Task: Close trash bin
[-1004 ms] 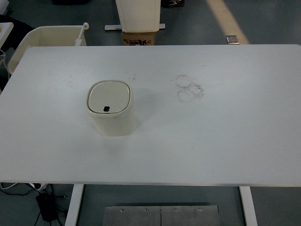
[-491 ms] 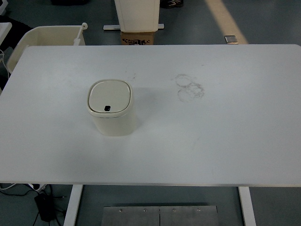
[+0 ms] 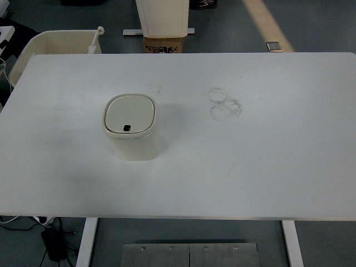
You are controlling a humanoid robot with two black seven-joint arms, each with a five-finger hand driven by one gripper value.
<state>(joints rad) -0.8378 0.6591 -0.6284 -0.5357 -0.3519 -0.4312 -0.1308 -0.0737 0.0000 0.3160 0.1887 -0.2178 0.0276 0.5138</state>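
Observation:
A small cream trash bin [image 3: 132, 129] stands upright on the white table [image 3: 250, 167], left of centre. Its rounded square lid [image 3: 129, 113] lies flat and shut on top, with a small dark button near the lid's front edge. Neither of my arms nor hands shows in the head view.
Faint grey ring marks [image 3: 224, 103] stain the table right of centre. Beyond the far edge stand a cream tub [image 3: 55, 43] at the left, a cardboard box [image 3: 165, 44] and a white pedestal [image 3: 164, 16]. Cables lie on the floor at bottom left.
The view has shifted very slightly. The bin and its lid have not moved.

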